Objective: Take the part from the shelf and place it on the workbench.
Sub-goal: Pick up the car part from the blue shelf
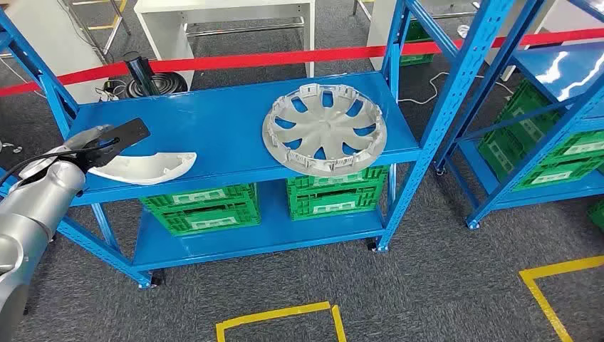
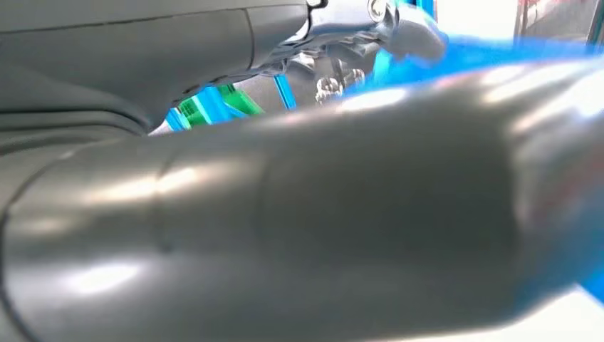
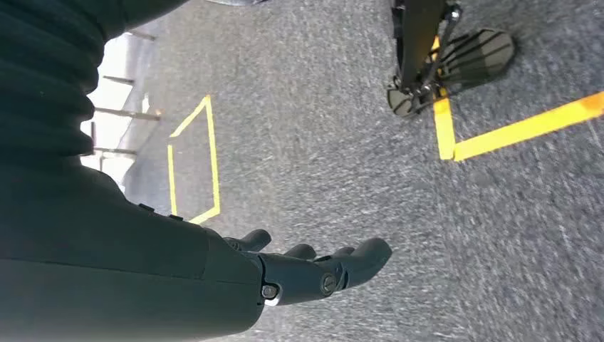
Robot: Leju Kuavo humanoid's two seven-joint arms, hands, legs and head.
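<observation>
A white curved part [image 1: 151, 167] lies at the front left of the blue shelf's top board [image 1: 221, 117]. On the right half of that board sits a silver wheel cover [image 1: 325, 129]. My left hand [image 1: 100, 146] reaches in from the left, its dark fingers stretched out over the white part's left end; whether they touch it I cannot tell. In the left wrist view the grey thumb [image 2: 320, 214] blocks nearly everything. My right hand [image 3: 313, 274] hangs over the grey carpet, fingers loosely apart and holding nothing.
Green crates [image 1: 199, 208] [image 1: 335, 192] stand on the shelf's lower board. A second blue shelf [image 1: 563, 71] with more green crates stands at the right. Red tape [image 1: 285, 55] runs behind the shelves, in front of a white table [image 1: 228, 14]. Yellow lines [image 1: 278, 317] mark the carpet.
</observation>
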